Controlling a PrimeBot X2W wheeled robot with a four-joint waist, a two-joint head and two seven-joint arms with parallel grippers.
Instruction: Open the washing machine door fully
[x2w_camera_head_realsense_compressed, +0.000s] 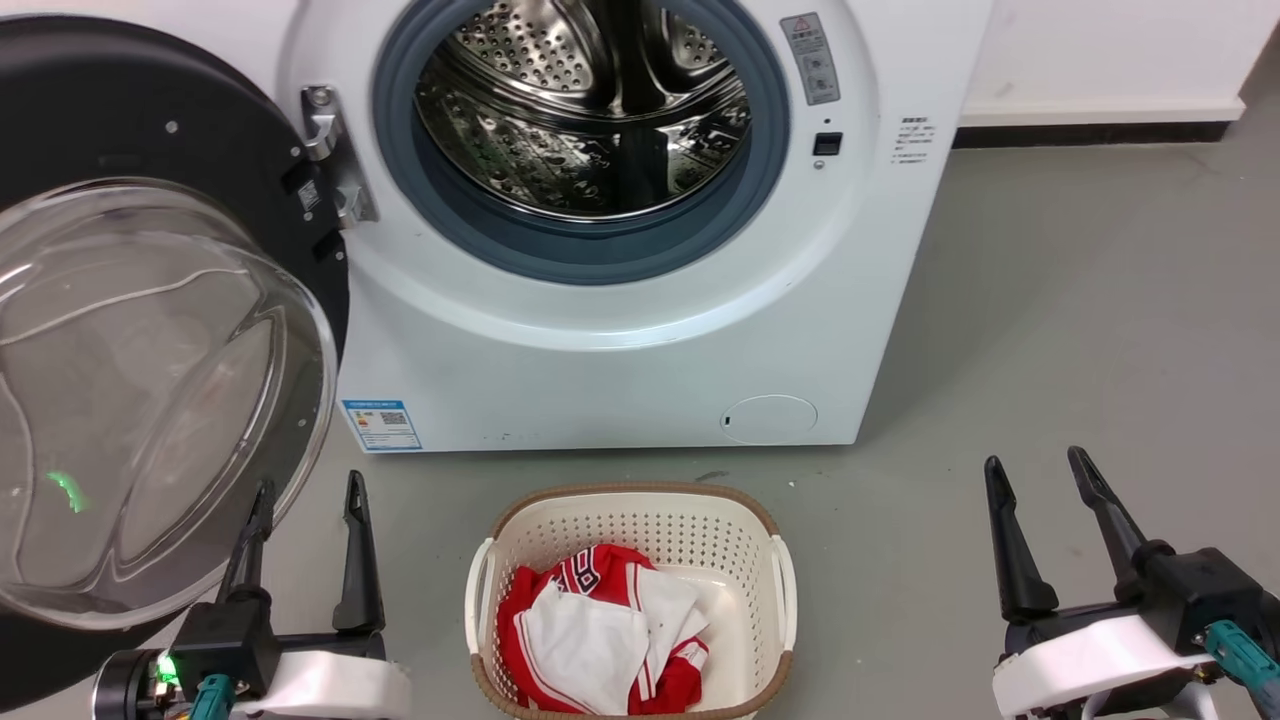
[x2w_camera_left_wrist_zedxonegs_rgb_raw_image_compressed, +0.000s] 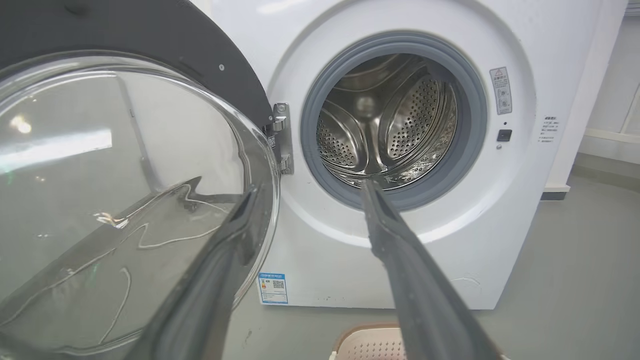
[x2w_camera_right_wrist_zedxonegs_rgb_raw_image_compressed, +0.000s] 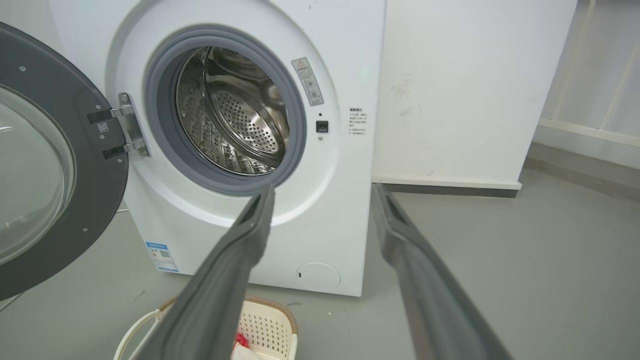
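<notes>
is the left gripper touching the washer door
Cannot tell. In head and left wrist views one finger of the left gripper overlaps the glass of the washing machine door, with neither gap nor contact plain.

The left gripper (x2w_camera_head_realsense_compressed: 308, 487), at the lower left of the head view, points its two long dark fingers (x2w_camera_head_realsense_compressed: 358, 560) up the view, parted, with nothing between them. They rise from a black mount on a white wrist housing (x2w_camera_head_realsense_compressed: 330, 685), where a green light (x2w_camera_head_realsense_compressed: 165, 668) glows. The right gripper (x2w_camera_head_realsense_compressed: 1035, 462), at the lower right, is likewise spread and empty, its fingers leaning slightly left above a white wrist with a teal fitting (x2w_camera_head_realsense_compressed: 1240, 650). In each wrist view, that arm's own fingers rise from the bottom edge, tips apart.
</notes>
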